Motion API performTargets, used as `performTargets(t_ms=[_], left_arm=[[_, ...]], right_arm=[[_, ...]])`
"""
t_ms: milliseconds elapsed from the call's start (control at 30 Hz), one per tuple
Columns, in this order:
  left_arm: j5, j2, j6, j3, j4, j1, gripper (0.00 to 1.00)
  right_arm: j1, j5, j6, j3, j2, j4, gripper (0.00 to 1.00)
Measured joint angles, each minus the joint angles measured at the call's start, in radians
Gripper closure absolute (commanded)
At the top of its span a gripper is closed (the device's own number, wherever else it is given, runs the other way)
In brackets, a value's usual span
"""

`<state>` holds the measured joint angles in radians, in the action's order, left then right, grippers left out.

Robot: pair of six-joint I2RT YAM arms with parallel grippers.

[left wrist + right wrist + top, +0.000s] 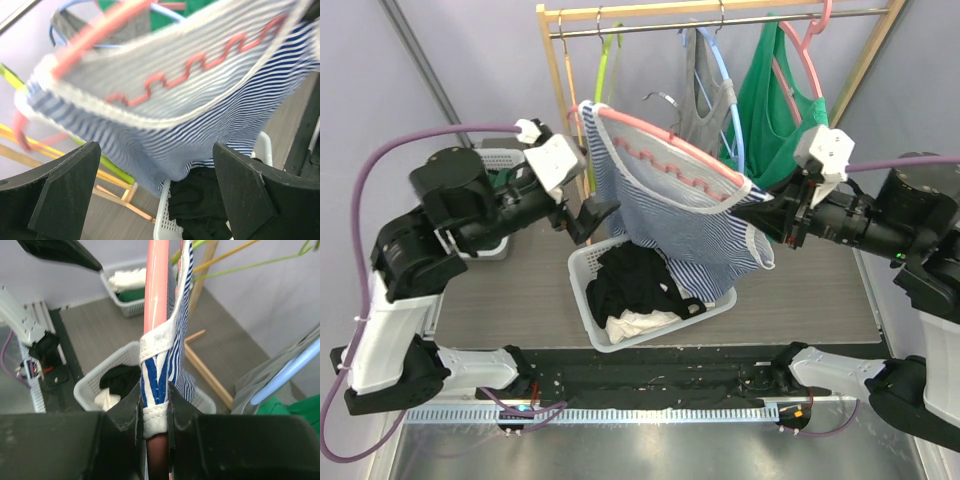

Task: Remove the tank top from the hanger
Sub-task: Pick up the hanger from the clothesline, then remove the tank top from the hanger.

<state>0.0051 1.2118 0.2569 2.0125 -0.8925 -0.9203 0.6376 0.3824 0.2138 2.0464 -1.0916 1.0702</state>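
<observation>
A grey wood-grain table (800, 290) lay under the work, and above it, over a white laundry basket (582, 290) of dark and white clothes, the striped tank top (690, 215) hung on a tilted pink hanger (660, 135). The right gripper (152, 410) was pinched on a strap hem and the hanger arm together, and that looked the main risk: any pull would drag hanger and cloth as one, stretching the strap instead of freeing it. The left gripper (155, 185) stood spread wide just beside the top's other edge; whether it touched the fabric could not be told. If it closed carelessly it might catch both layers or the hanger's end, and with only one end gripped the hanger could swing. Behind stood a wooden clothes rack (552, 60) with a grey top (705, 80) and a green top (770, 100), a second basket (500, 160) at far left, and pale lilac walls.
</observation>
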Motion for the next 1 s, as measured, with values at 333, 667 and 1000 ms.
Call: performTargets(t_ms=[333,667,1000], left_arm=[[0.120,-0.027,0.144,0.063,-0.093,0.006,0.00],[0.202,-0.026,0.254,0.011,-0.190,0.006,0.00],[0.151,-0.098,0.367,-0.121,-0.108,0.006,0.00]], right_arm=[[0.000,0.122,0.038,-0.055,-0.026,0.097,0.99],[0.000,0.171,0.051,-0.112,0.012,0.133,0.99],[0.000,0.232,0.058,-0.150,0.039,0.135,0.99]])
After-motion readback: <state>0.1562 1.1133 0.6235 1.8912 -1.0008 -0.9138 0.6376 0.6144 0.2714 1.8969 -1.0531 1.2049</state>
